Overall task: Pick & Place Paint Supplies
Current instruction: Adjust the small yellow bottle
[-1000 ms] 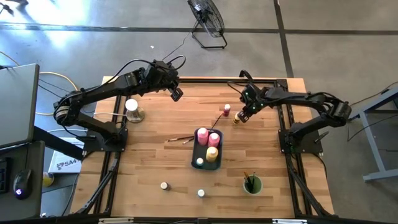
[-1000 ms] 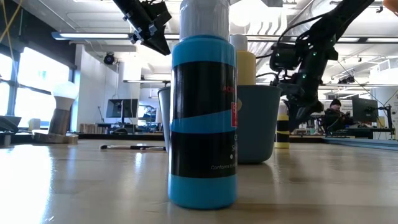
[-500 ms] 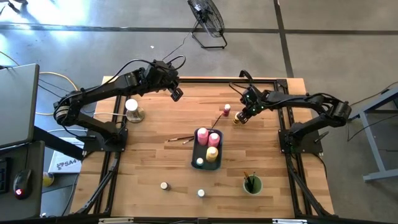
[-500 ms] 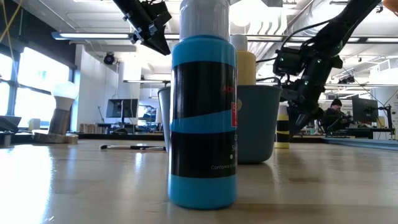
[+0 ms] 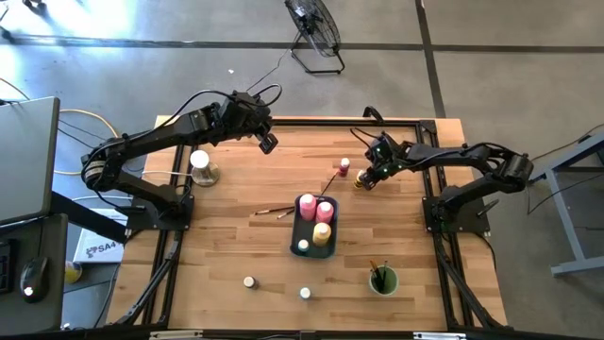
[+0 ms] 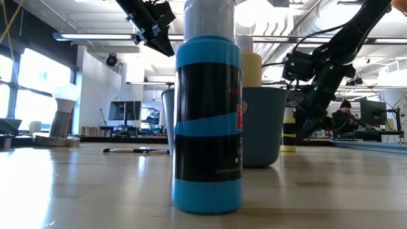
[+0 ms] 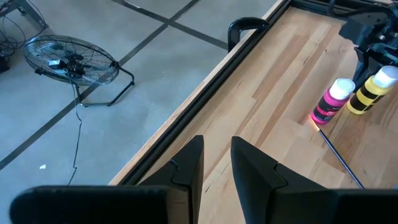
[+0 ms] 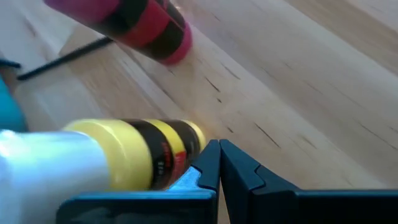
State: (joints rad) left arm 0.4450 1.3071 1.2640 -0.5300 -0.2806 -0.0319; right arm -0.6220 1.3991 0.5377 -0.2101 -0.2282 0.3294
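Observation:
A yellow squeeze bottle and a pink one stand upright on the wooden table, right of centre toward the far edge. My right gripper is shut and slants down just right of the yellow bottle, its fingertips low by the bottle's base. My left gripper hangs high over the table's far left part, open by a narrow gap with nothing in it. A thin paintbrush lies beside the pink bottle. Two more brushes lie left of the blue-grey tray. My right gripper's shut fingers come slanting down from the table's right side, close against the lower side of the yellow bottle. I cannot tell whether they touch it. The bottle stands upright on the table.
The tray holds two pink bottles, a yellow one and a small jar. A green cup with brushes stands near right. A blue bottle and a small jar stand near the front edge. A white-topped object stands far left.
My right gripper has sunk toward the table beside the yellow bottle and tipped to point more steeply down, staying shut. The bottles have kept their places.

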